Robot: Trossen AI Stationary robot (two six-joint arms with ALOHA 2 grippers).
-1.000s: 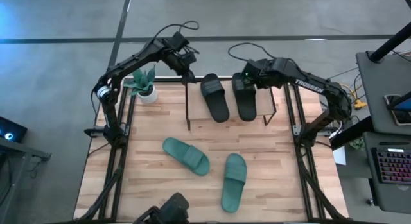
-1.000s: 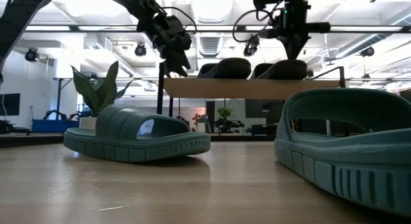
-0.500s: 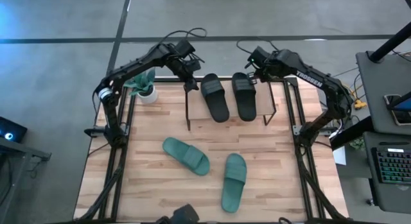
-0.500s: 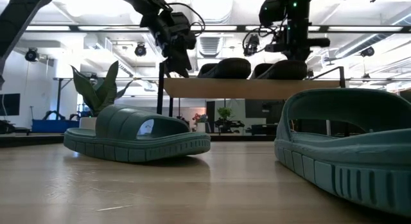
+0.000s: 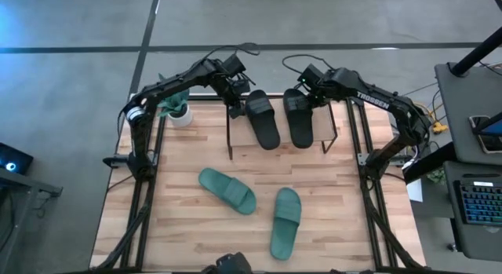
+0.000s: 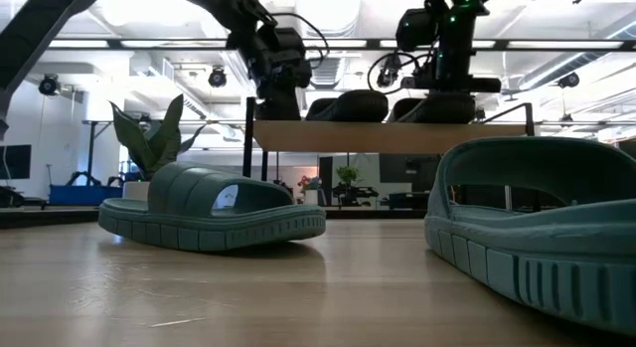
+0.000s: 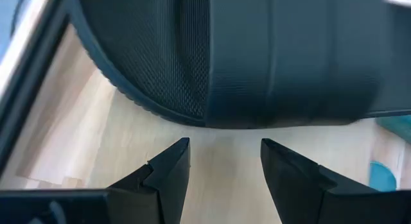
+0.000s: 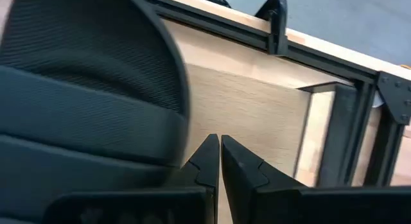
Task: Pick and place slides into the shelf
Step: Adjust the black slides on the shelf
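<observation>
**Both black slides sit on the shelf; the arms gather at its back edge**

You see the two black slides, one (image 5: 263, 119) and the other (image 5: 299, 117), lying side by side on the top board of the shelf (image 5: 323, 132). Compared with a second ago, the left gripper (image 5: 238, 96) moves in toward the back corner of the shelf, just beside the strap of the nearer black slide, and its fingers (image 7: 168, 169) are spread apart with nothing between them. The right gripper (image 5: 312, 88) comes down beside the other black slide at the back edge; its fingers (image 8: 207, 161) are pressed together and hold nothing.

The two teal slides, one (image 5: 227, 189) and the other (image 5: 286, 221), lie on the table (image 5: 180, 168) in front of the shelf, well apart from both grippers. In my judgement half of the task is done, and you now need to push the black slides straight and together.
</observation>
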